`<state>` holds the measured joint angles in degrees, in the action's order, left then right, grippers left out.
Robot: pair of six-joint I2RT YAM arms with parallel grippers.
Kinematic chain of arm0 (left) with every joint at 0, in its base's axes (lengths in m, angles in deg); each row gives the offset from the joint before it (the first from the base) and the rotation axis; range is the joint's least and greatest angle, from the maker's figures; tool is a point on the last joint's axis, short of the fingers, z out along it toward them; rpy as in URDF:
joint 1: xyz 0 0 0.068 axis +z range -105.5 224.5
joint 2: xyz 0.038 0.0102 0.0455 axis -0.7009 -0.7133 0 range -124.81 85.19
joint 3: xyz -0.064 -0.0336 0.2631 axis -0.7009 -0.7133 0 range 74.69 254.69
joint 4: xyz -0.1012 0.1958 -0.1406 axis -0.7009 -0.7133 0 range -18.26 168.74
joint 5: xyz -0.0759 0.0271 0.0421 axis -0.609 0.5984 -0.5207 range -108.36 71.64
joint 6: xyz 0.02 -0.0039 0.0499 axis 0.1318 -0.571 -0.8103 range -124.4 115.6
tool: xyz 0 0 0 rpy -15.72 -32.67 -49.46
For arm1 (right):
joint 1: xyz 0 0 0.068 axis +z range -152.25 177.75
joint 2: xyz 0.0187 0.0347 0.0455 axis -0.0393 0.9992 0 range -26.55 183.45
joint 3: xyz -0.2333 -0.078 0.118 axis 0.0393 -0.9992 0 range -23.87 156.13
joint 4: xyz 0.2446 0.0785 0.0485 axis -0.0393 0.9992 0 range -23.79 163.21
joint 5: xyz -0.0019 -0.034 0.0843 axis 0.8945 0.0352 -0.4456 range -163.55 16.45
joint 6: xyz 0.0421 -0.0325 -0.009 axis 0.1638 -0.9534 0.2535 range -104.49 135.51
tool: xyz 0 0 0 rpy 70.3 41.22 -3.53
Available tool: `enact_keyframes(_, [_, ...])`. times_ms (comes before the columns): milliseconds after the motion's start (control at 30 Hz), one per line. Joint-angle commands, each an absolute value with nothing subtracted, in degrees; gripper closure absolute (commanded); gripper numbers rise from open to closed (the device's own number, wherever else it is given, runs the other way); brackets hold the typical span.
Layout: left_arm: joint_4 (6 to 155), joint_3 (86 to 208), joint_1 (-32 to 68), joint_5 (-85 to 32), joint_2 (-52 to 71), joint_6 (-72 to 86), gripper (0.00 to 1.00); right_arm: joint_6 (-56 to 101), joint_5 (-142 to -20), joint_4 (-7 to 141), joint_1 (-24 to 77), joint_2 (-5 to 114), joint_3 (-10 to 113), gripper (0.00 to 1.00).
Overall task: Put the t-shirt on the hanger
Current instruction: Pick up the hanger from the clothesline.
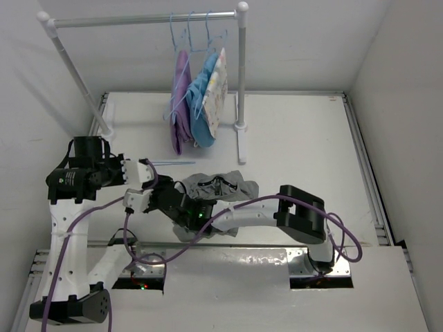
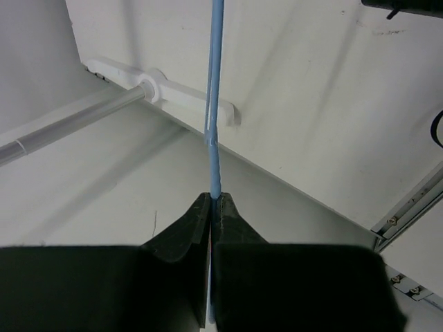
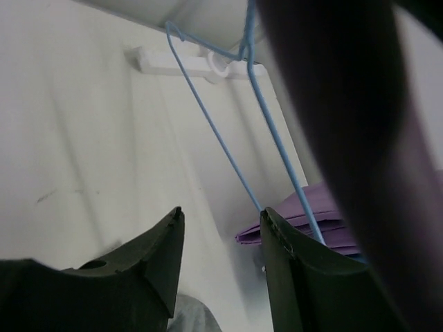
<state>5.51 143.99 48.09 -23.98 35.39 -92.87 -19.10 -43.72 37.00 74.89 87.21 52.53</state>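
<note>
My left gripper (image 1: 151, 168) (image 2: 213, 198) is shut on a thin wire of the light-blue hanger (image 2: 215, 104), which shows in the top view as a thin blue line (image 1: 173, 163) above the table. The grey t-shirt (image 1: 223, 187) lies crumpled on the table right of both grippers. My right gripper (image 1: 158, 196) (image 3: 221, 214) is open and empty, just below the hanger. In the right wrist view two hanger wires (image 3: 211, 124) run up past its jaws, and a bit of grey shirt (image 3: 188, 319) lies under them.
A white clothes rack (image 1: 138, 19) stands at the back with three hangers bearing purple (image 1: 180, 104), blue (image 1: 201, 97) and patterned white (image 1: 217, 86) garments. Its foot (image 2: 166, 90) lies ahead of the left gripper. A dark blurred shape (image 3: 346, 138) fills the right wrist view's right side.
</note>
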Motion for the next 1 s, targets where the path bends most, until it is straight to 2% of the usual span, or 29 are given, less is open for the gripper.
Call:
enact_keyframes(0, [3.15,143.95,48.28,-26.44,35.19,-94.67,1.00,-21.05,-46.45,39.84,75.00,80.87,48.51,0.53])
enact_keyframes(133, [3.15,143.51,48.28,-27.41,34.57,-93.88,1.00,-14.56,-63.48,43.27,74.57,69.28,36.97,0.51])
enact_keyframes(300, [3.15,143.86,48.28,-29.16,34.13,-93.26,1.00,-11.82,-73.19,55.99,74.48,58.29,34.48,0.46])
enact_keyframes(500, [3.15,143.07,48.19,-30.75,35.53,-95.46,1.00,-6.30,-76.88,56.12,71.23,57.30,36.51,0.44])
enact_keyframes(633, [3.15,142.10,48.19,-31.28,36.33,-96.60,1.00,-0.66,-81.28,53.91,64.73,57.65,37.04,0.43])
enact_keyframes(967, [3.15,142.19,48.19,-34.17,36.85,-97.74,1.00,-2.15,-81.81,54.61,61.91,62.22,42.83,0.42])
